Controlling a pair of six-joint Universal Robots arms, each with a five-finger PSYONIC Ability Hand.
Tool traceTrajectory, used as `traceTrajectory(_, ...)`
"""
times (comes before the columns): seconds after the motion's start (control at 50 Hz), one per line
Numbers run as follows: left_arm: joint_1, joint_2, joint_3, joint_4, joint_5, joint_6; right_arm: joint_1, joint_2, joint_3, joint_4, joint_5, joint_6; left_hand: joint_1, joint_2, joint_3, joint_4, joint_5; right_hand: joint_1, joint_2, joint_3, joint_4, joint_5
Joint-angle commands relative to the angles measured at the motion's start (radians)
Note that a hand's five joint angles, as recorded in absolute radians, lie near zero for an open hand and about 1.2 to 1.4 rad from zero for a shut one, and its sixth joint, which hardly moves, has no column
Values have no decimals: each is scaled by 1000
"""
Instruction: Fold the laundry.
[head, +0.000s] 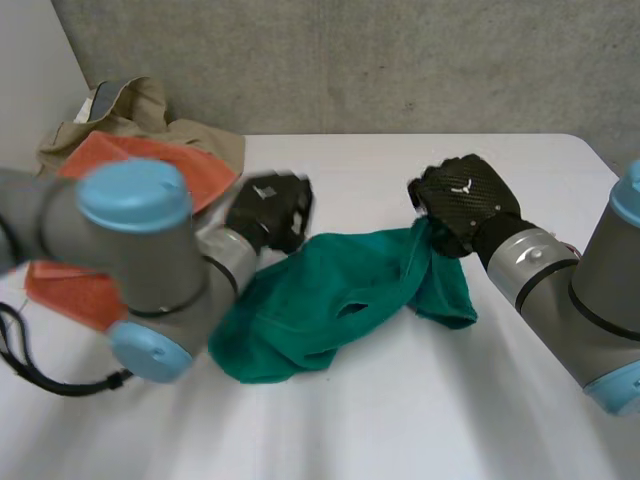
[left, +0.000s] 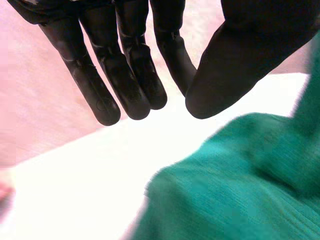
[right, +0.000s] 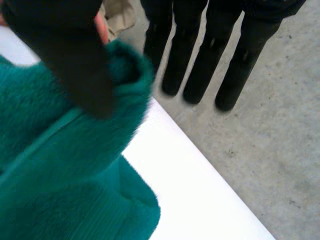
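One white table (head: 400, 430) under two arms; left arm (head: 140, 260) bulking at 8 o'clock, right arm (head: 590, 300) at 4 o'clock; green cloth (head: 320, 295) crumpled at table centre, stretching between both hands; beige garment (head: 150, 110) heaped at 10 o'clock, orange cloth (head: 150, 155) lying partly over it and showing again behind left arm; left hand (head: 270, 212) at green cloth's 11 o'clock edge, released, fingers (left: 125, 75) straight, tips over bare table just beside green cloth (left: 235, 190); right hand (head: 465, 200) at green cloth's 2 o'clock corner, where the fabric rises to it; gripping it, outer fingers (right: 185, 50) straight and clear of green cloth (right: 50, 175), thumb (right: 65, 55) closed on its bunched edge.
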Motion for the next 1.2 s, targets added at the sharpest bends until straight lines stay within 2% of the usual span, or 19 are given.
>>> traceTrajectory(0.02, 43, 178, -55, 8, -48, 51, 1, -1, -79, 45, 15, 86, 232, 203, 209, 200, 244, -527, -554, -569, -590, -579)
traceTrajectory(0.1, 42, 198, -81, 4, -53, 61, -21, -2, -114, 157, 55, 200, 232, 203, 209, 200, 244, -527, -554, -569, -590, -579)
traceTrajectory(0.16, 42, 201, -100, -1, -48, 64, -86, -8, -116, 258, 52, 259, 232, 203, 209, 200, 244, -527, -554, -569, -590, -579)
traceTrajectory(0.24, 22, 200, -131, -18, -27, 66, -154, -12, -87, 368, 43, 253, 232, 203, 209, 200, 244, -527, -554, -569, -590, -579)
traceTrajectory(0.26, 13, 200, -138, -22, -21, 66, -163, -12, -76, 384, 43, 248, 117, 87, 93, 84, 128, -527, -554, -569, -590, -579)
traceTrajectory(0.32, -25, 186, -167, -29, 1, 71, -197, -31, -27, 407, 41, 224, -798, -827, -822, -831, -786, -527, -554, -569, -590, -579)
traceTrajectory(0.44, -49, 123, -200, -27, 33, 74, -291, -79, 88, 405, 32, 75, -760, -789, -784, -792, -748, -452, -479, -494, -515, -504)
traceTrajectory(0.54, -108, 57, -192, -22, 86, 129, -308, -81, 176, 396, -34, -40, -689, -718, -713, -722, -677, -443, -470, -485, -506, -496)
traceTrajectory(0.7, -135, -72, -154, -15, 97, 248, -306, -78, 245, 263, -45, -37, -633, -662, -657, -666, -621, -438, -464, -479, -501, -490)
traceTrajectory(0.92, -158, -125, -97, -7, 96, 239, -303, -70, 274, 212, -57, 18, -551, -580, -575, -584, -539, -399, -426, -441, -462, -452)
traceTrajectory(1.2, -162, -199, -10, 10, 97, 252, -305, -70, 312, 194, -57, 18, -190, -219, -214, -223, -178, -379, -405, -420, -442, -431)
